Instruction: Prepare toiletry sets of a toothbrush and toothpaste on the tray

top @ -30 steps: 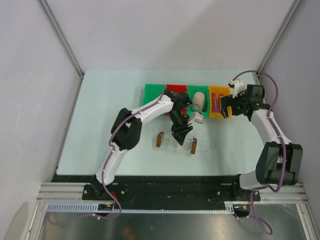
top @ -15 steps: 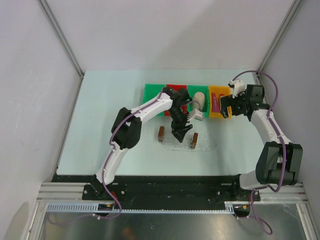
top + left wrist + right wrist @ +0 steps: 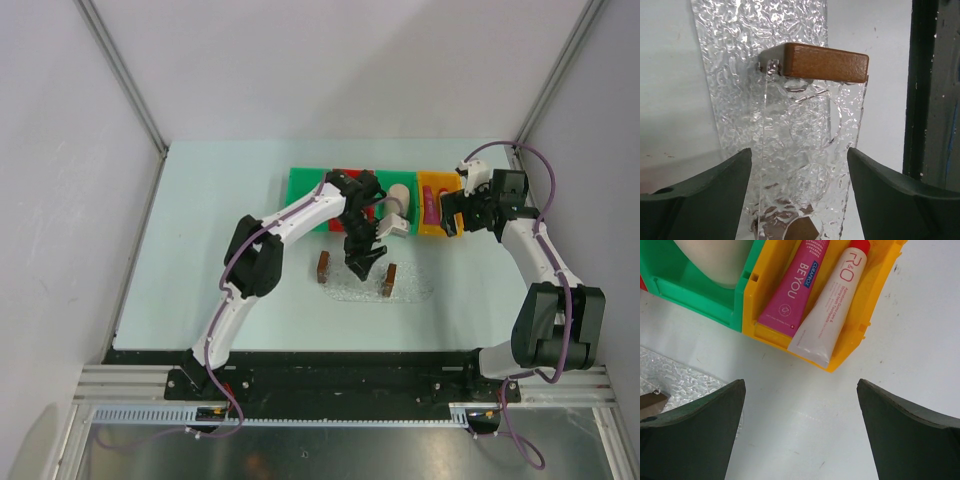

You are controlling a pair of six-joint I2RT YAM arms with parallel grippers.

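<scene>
Presently, the left gripper (image 3: 799, 156) hangs released astride the clear tray (image 3: 790, 115) on the bench (image 3: 200, 250); beyond the tray's right end, the right gripper (image 3: 801, 385) gapes empty before the yellow bin (image 3: 872, 295) holding the magenta toothpaste (image 3: 795, 285).

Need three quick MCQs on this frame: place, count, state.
1. The magenta tube lies: A on the tray; B in the green bin; C in the yellow bin.
2. Tubes in the yellow bin: A one; B two; C three.
3. Right jaws: A open, empty; B shut on a tube; C shut on the tray.
1 C, it lies inside the yellow walls. 2 B, magenta beside a white tube. 3 A, wide apart, nothing between.
</scene>
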